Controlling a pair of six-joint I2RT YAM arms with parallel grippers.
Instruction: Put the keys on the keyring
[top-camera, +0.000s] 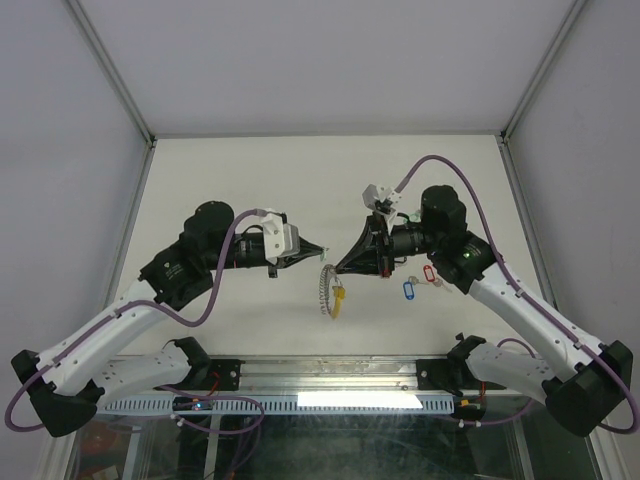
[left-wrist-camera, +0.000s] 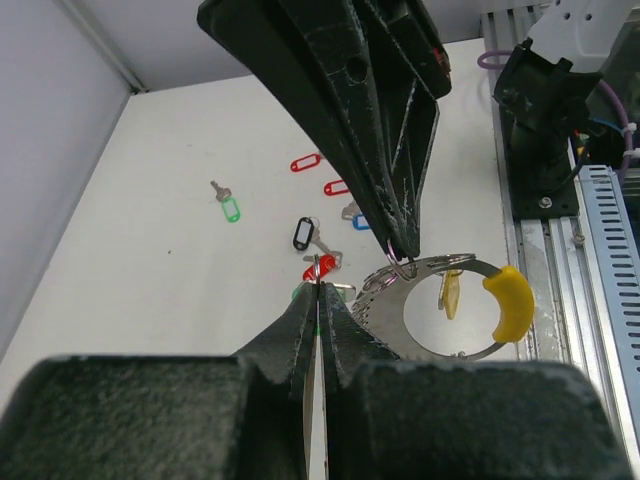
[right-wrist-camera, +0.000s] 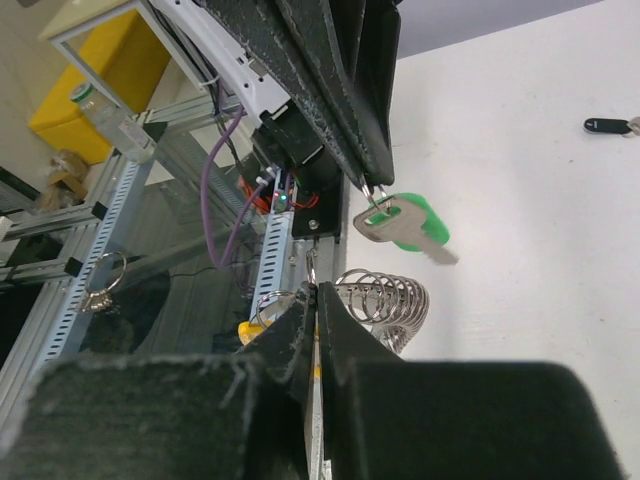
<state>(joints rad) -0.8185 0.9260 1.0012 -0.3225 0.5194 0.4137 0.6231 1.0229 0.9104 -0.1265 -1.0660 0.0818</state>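
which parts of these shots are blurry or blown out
top view: evenly lit, one white glare strip along the bottom. left wrist view: left gripper soft up close, keyring sharp. right wrist view: green key smeared, right gripper out of focus.

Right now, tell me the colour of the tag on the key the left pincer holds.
Green. The key tag shows best in the right wrist view.

Keyring: your right pincer (left-wrist-camera: 318, 290) hides the near coils of the silver coiled metal keyring (left-wrist-camera: 385, 298).
Green key: you get a blurred blade on the green-tagged silver metal key (right-wrist-camera: 405, 222).
Black tag: the key on the black oval plastic tag (right-wrist-camera: 605, 125) is cut off at the edge.
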